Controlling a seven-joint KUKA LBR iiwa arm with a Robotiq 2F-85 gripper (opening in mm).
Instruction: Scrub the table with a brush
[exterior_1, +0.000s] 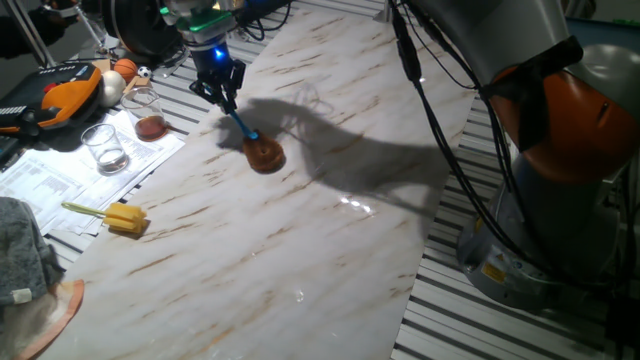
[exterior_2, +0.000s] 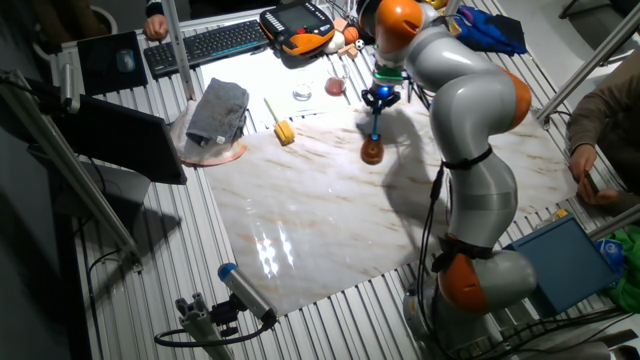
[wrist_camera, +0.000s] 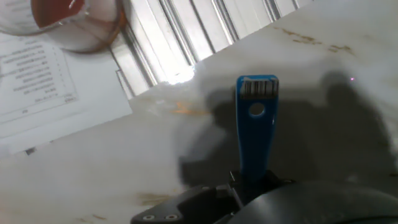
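The brush stands tilted on the white marble table (exterior_1: 300, 250), near its far left edge. Its round reddish-brown head (exterior_1: 265, 155) rests on the slab, and its thin blue handle (exterior_1: 238, 122) rises up-left into my gripper (exterior_1: 222, 98). The gripper is shut on the top part of the handle. In the other fixed view the gripper (exterior_2: 379, 98) is above the head (exterior_2: 372, 152). In the hand view the blue handle (wrist_camera: 255, 130) pokes up between the dark fingers, its holed end showing; the head is hidden.
A yellow sponge on a stick (exterior_1: 125, 218) lies at the table's left edge. A flask with red liquid (exterior_1: 150, 122), an empty glass (exterior_1: 105, 148) and papers (exterior_1: 60, 175) sit on the grating beside it. A grey cloth (exterior_1: 20, 255) lies front left. The arm's base (exterior_1: 560, 200) stands at the right.
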